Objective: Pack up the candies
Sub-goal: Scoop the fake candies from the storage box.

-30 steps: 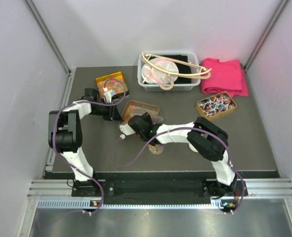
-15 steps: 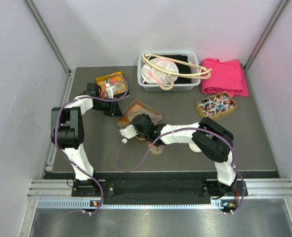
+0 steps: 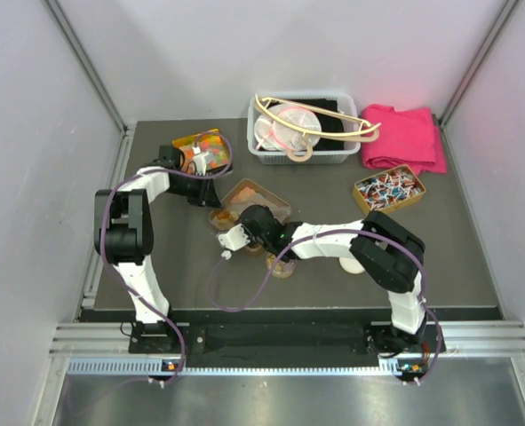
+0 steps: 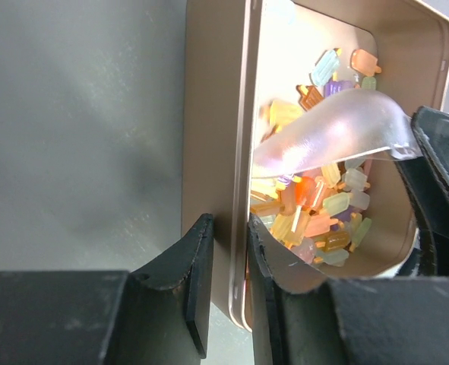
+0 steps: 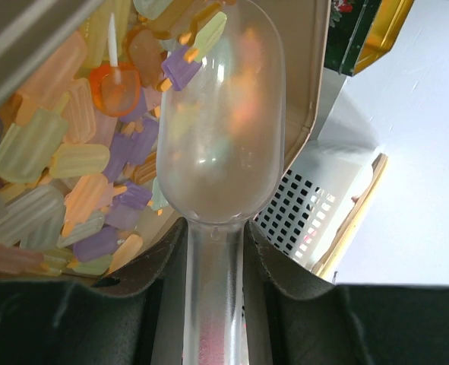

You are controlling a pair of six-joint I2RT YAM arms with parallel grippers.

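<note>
scooping candies (image 4: 315,217) from the tin (image 4: 209,114)
our left hand (image 4: 228,236) pinches the tin wall, right hand (image 5: 213,247) clamps the empty-looking scoop (image 5: 220,129); we judge most packing remains.

Reaching inward, the right gripper (image 5: 213,258) clamps a scoop (image 5: 220,129); the left gripper (image 4: 228,236) apparently pinches a tin (image 4: 209,114).

Multicol. translucent candies (image 4: 315,205), heap in tin (image 4: 209,114)

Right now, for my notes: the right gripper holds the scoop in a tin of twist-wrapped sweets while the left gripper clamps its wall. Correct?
Only the contents are wrong: the tin holds unwrapped gummy candies, per the right wrist view. The right gripper holds the scoop; the left gripper clamps the wall.
</note>
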